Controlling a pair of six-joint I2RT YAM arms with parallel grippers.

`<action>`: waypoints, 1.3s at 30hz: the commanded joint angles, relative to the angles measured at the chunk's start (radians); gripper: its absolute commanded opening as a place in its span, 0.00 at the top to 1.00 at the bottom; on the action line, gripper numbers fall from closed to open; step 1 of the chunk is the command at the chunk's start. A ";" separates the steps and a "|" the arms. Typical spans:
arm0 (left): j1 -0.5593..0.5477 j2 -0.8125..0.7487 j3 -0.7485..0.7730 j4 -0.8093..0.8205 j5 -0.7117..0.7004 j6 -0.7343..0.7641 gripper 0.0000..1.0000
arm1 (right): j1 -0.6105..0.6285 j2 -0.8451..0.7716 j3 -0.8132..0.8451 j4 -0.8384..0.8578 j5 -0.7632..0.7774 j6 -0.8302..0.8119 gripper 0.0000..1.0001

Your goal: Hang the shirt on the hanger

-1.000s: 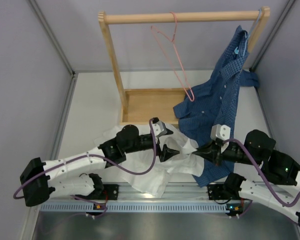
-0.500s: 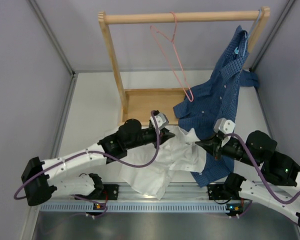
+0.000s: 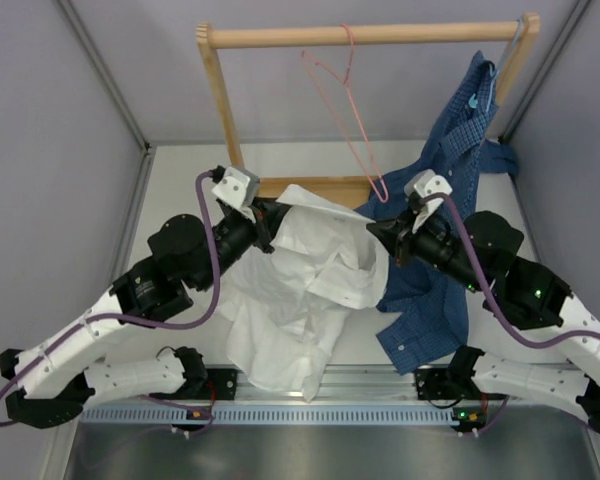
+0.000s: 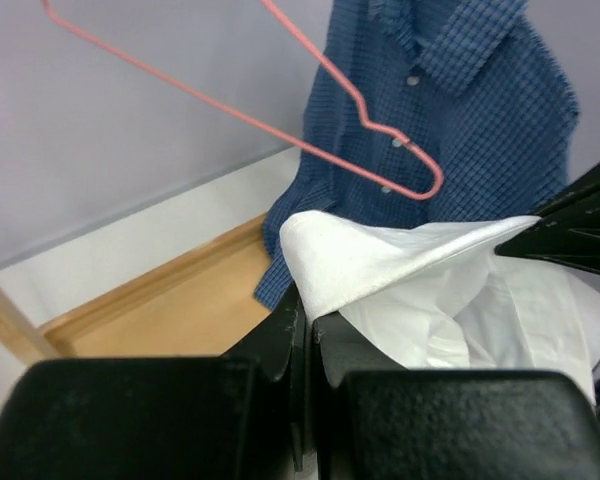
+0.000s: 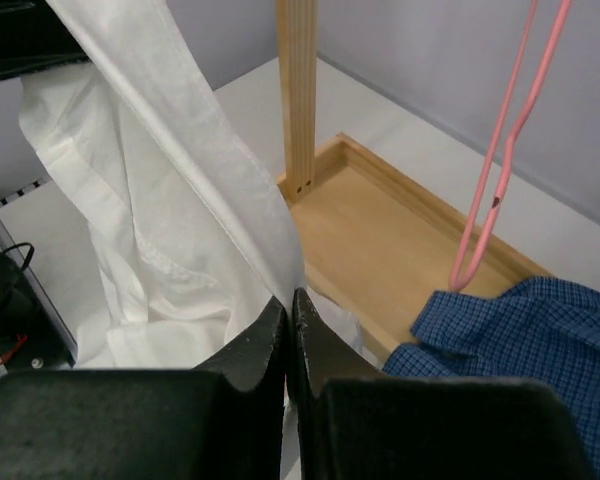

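Top external: shirt [image 3: 310, 270] raised since a second ago, now mid-frame, stretched between left gripper [image 3: 270, 222] and right gripper [image 3: 380, 238], both clamped on its top edge, near hanger [image 3: 345, 120]. Release likely next.

Bright, even, diffuse light casting only soft shadows on the white table surface [image 3: 175, 180] beneath the wrinkled white cloth shirt [image 3: 300, 300]; wrist views slightly soft, blurred in the nearest foreground.
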 commanded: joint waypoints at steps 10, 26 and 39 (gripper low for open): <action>0.012 0.024 -0.286 -0.137 -0.067 -0.364 1.00 | 0.001 -0.135 -0.417 0.143 -0.267 0.108 0.60; 0.011 0.073 -0.233 -0.155 0.023 -0.418 1.00 | 0.067 0.169 -0.236 0.238 -0.233 -0.003 0.41; 0.011 -0.004 -0.224 -0.163 0.062 -0.347 0.72 | 0.073 0.303 -0.207 0.348 0.008 -0.046 1.00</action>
